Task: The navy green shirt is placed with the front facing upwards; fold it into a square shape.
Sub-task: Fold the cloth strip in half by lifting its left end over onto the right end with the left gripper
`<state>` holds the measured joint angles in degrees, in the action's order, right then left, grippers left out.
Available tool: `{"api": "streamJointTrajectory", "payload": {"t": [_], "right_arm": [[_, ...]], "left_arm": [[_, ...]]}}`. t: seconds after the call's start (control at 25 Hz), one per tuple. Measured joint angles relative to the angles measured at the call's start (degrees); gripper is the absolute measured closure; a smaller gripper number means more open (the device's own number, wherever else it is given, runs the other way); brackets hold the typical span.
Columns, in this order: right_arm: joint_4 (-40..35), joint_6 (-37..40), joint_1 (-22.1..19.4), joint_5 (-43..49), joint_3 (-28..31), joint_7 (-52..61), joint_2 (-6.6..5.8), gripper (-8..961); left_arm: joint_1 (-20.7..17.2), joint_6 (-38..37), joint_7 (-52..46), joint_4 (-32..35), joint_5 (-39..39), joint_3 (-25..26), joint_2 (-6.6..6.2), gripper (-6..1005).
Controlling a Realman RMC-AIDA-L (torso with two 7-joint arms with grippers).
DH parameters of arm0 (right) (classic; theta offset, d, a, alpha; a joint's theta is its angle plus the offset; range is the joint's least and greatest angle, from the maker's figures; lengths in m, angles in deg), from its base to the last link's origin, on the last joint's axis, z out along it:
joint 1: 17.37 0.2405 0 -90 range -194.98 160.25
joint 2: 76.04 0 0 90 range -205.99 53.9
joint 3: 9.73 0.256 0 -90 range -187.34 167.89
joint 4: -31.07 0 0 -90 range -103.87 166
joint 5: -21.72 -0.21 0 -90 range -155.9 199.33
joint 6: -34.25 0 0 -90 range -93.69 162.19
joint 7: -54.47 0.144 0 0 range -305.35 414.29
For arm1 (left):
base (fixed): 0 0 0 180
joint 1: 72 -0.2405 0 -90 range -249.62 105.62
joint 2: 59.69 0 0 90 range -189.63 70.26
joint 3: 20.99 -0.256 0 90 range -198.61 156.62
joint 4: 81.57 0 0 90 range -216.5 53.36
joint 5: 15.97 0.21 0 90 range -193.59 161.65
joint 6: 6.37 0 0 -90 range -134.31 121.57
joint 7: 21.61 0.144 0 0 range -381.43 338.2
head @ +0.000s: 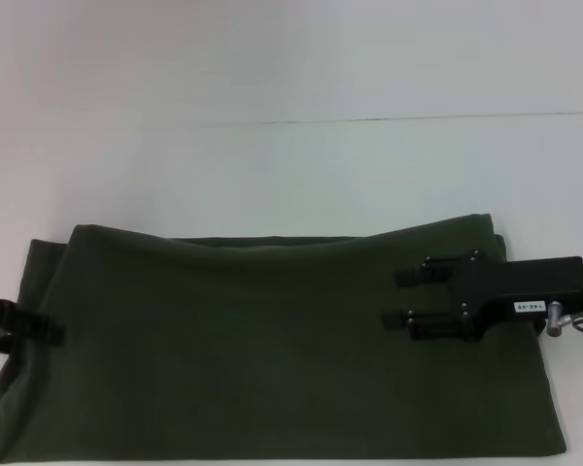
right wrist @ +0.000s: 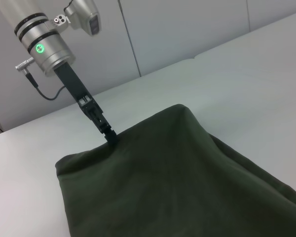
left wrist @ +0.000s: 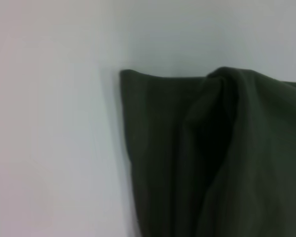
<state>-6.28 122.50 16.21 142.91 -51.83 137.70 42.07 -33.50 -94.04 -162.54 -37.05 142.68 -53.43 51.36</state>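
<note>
The navy green shirt (head: 253, 340) lies on the white table (head: 272, 165) as a wide, plain dark olive band with no lettering or collar showing. My left gripper (head: 44, 332) is at the shirt's left edge, its fingers open. The right wrist view shows that same left gripper (right wrist: 110, 137) open at the edge of the shirt (right wrist: 177, 182). In the left wrist view the shirt (left wrist: 163, 148) bulges up in a fold. My right gripper (head: 408, 299) hovers over the shirt's right part, open, with nothing between its fingers.
A thin seam (head: 418, 118) runs across the table behind the shirt. Bare white table surface stretches beyond the shirt's far edge. In the right wrist view a grey wall (right wrist: 187, 29) stands behind the table.
</note>
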Motion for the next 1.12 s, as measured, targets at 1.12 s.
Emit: {"api": "streamJointTrajectory", "payload": {"t": [1.12], "right_arm": [[0.0,-0.8,0.2,0.0,0.0,0.0,0.0,244]], "left_arm": [[0.0,2.0,-0.8,0.6,2.9,-0.6,0.57,130]]}}
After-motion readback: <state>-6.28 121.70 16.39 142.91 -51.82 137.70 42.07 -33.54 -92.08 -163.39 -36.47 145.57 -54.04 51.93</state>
